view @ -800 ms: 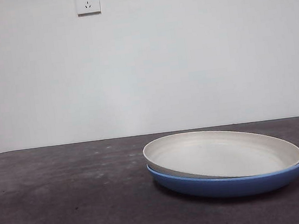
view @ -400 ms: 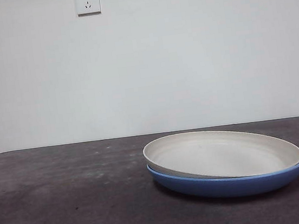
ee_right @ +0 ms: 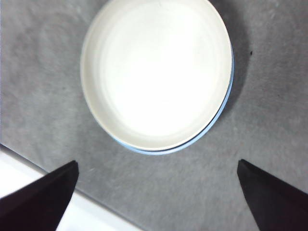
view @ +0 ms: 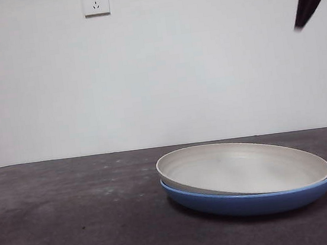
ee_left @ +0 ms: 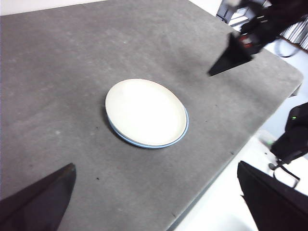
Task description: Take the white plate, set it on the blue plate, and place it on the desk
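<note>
White plate (view: 243, 167) nested on blue plate (view: 251, 202), lower right of front frame; right gripper (ee_right: 154, 192) newly dipping in at upper right, jaws spread, empty; likely reaching to lift it onto desk (view: 73, 217)

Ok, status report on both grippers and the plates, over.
Right gripper open above the plates, left gripper open, farther off. Round cream white plate nested, tilted, in glossy blue plate. Nothing in the way.
</note>
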Available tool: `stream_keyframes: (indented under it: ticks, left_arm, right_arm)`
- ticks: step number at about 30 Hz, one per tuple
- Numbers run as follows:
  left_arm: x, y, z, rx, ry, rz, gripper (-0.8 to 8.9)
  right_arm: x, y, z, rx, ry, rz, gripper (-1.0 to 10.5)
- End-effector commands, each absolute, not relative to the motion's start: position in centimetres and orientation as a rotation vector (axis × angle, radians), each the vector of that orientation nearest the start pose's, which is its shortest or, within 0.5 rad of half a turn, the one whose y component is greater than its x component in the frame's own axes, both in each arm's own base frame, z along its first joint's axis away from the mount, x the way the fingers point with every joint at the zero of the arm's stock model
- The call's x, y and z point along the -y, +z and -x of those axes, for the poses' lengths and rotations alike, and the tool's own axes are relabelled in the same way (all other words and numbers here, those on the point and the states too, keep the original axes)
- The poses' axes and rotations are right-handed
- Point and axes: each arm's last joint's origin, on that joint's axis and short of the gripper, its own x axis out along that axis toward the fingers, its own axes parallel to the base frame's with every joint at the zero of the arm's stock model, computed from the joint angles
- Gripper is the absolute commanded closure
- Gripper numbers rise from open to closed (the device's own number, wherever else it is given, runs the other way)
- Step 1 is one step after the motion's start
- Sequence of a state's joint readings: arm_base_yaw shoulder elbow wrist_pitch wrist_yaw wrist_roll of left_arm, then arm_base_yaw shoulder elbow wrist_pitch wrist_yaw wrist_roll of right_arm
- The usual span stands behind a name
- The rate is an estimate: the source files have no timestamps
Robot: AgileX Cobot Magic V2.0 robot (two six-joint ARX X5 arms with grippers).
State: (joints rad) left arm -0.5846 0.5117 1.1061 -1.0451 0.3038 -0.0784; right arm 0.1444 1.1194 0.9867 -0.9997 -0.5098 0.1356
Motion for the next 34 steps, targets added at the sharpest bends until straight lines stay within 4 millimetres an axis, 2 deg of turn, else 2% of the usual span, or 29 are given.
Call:
stream_keyframes:
  ticks: [1,7,16,34]
  left_arm:
    - [3.3,38.2,-3.1,-0.484,-0.906,0.036,2.11]
    - [3.4,38.2,-3.0,-0.497,-0.944,0.045,2.11]
    - [3.3,38.2,-3.0,-0.498,-0.943,0.045,2.11]
    - [3.4,38.3,-3.1,-0.484,-0.945,0.047,2.11]
  right_arm:
    - [-4.6,27.1,-21.5,-1.195,0.541,-0.305,3.6]
    - [-5.2,23.6,-25.2,-1.255,0.535,-0.316,3.6]
    - [-5.7,19.7,-28.1,-1.301,0.564,-0.356,3.6]
    - [-5.8,17.4,-29.5,-1.32,0.587,-0.386,4.2]
